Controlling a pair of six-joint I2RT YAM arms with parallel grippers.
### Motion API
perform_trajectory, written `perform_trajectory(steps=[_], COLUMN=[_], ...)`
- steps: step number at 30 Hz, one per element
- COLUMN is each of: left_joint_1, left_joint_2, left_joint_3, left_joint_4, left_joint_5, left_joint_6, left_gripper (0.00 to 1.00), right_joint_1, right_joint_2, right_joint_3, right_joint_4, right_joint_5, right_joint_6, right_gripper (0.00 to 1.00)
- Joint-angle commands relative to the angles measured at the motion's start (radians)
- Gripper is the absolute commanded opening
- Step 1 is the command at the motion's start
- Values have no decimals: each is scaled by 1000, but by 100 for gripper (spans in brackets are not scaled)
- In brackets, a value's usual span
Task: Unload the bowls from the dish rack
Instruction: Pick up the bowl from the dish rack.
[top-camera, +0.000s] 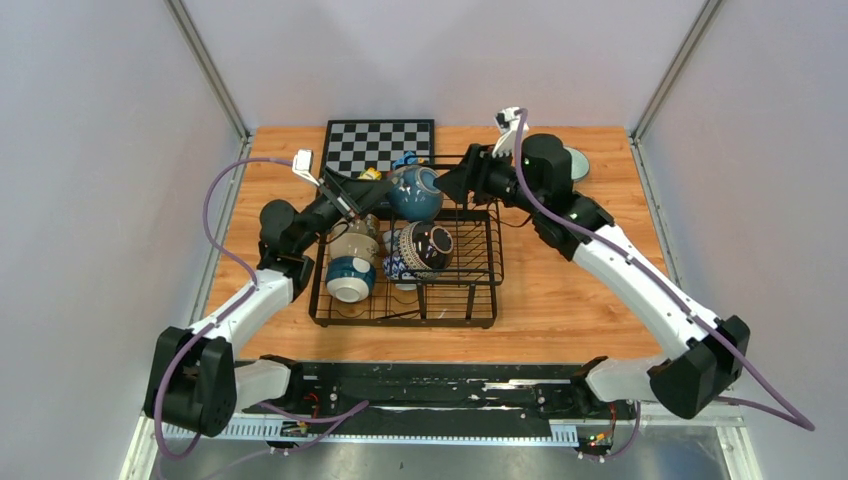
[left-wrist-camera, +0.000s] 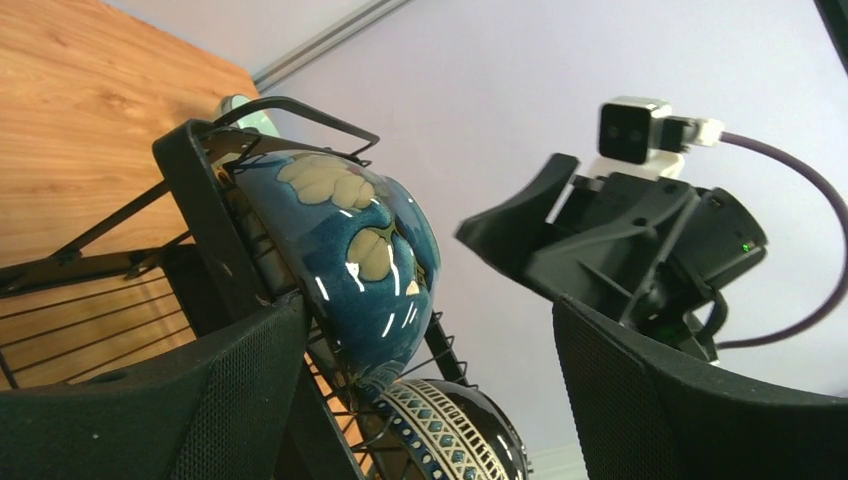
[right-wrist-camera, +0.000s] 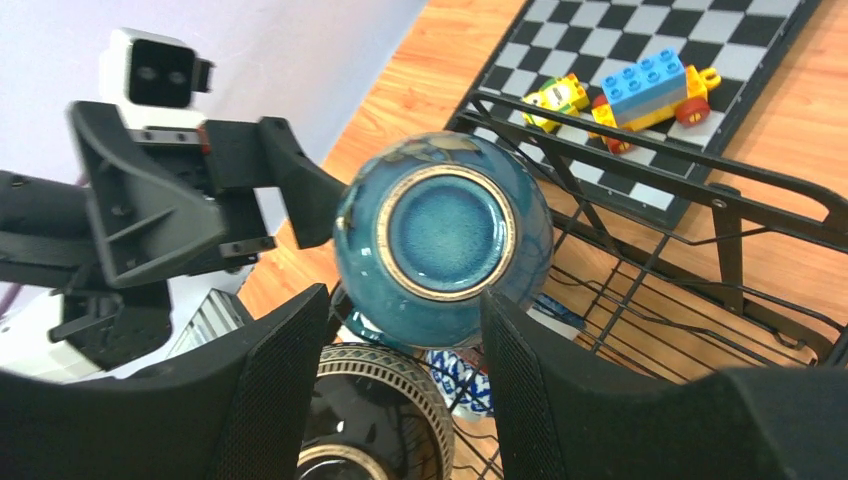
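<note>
The black wire dish rack (top-camera: 470, 290) stands mid-table with several bowls in it. A teal bowl (top-camera: 415, 192) leans on its side against the rack's back wall. In front of it lie a dark bowl with a patterned rim (top-camera: 428, 246), a blue-and-white one (top-camera: 398, 268), a blue-banded one and plain beige ones. My left gripper (top-camera: 368, 195) is open just left of the teal bowl (left-wrist-camera: 350, 250). My right gripper (top-camera: 452, 185) is open on the opposite side, its fingertips close to the bowl's foot (right-wrist-camera: 445, 230). Neither holds anything. A mint bowl (top-camera: 577, 163) sits on the table behind the right arm.
A black-and-white chessboard (top-camera: 380, 143) lies behind the rack, with coloured toy blocks (right-wrist-camera: 640, 85) on its near edge. The rack's back rail (right-wrist-camera: 700, 190) runs close beside the teal bowl. The two grippers face each other across the bowl, a short gap apart.
</note>
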Motion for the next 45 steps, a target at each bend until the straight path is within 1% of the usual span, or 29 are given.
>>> perform_trajectory(steps=[1,6,13,19,28,33,40,45], left_joint_1=[6,6,6,5,-5,-14,-26,-41], left_joint_2=[-4,9,60,101,131,148,180,184], left_joint_3=[-13,-13,-13,-7,40,55,74,97], left_joint_4=[96,112,203,281,288,299,360,362], left_joint_5=[35,45,60,62,82,84,87,103], left_joint_6=[-22,-24,-78,-124,-135,-140,-178,-168], left_gripper=[90,89,87,83,75,65,54,44], right_joint_1=[13,14,14,13,13,14,12,7], right_joint_2=[50,93,115,140,159,154,143,134], right_joint_3=[38,48,35,32,29,14,-11,-22], right_joint_4=[-28,-8,27,45,55,58,65,70], right_joint_5=[31,14,-1,-31,-58,-57,-50,-46], right_joint_6=[-24,-9,15,19,21,21,19,19], right_gripper=[61,63,63,62,59,58,58,58])
